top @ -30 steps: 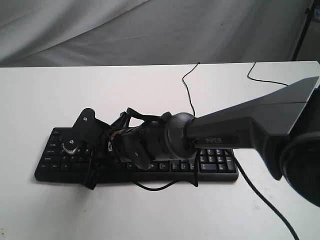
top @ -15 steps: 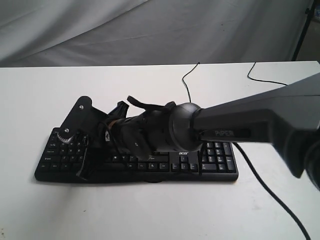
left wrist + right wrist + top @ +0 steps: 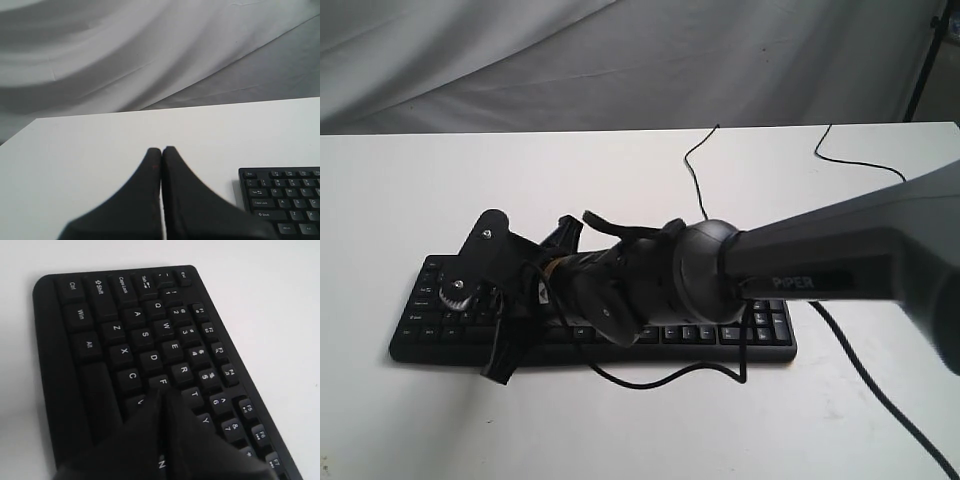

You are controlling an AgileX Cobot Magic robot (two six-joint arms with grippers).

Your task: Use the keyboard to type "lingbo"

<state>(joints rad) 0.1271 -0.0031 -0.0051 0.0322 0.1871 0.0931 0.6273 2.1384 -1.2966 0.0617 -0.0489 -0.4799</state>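
The black keyboard (image 3: pixel 765 335) lies across the white table, its left keys showing in the right wrist view (image 3: pixel 125 340) and its Esc corner in the left wrist view (image 3: pixel 285 200). My right gripper (image 3: pixel 162 392) is shut with nothing in it; its tips rest low over the key just past F, between V and T. In the exterior view the right gripper (image 3: pixel 510 335) reaches across from the right and covers the keyboard's middle. My left gripper (image 3: pixel 161 149) is shut and empty, over bare table beside the keyboard's left end. It does not show in the exterior view.
The keyboard's thin cable (image 3: pixel 695 170) runs to the table's back edge. Another black cable (image 3: pixel 855 160) lies at the back right. A loop of the arm's own cable (image 3: pixel 660 380) hangs in front of the keyboard. Grey cloth (image 3: pixel 620 60) hangs behind the table.
Half a second ago the right gripper was lifted and further back; it has come down again onto the keyboard's left-middle keys, near where it was a second ago.
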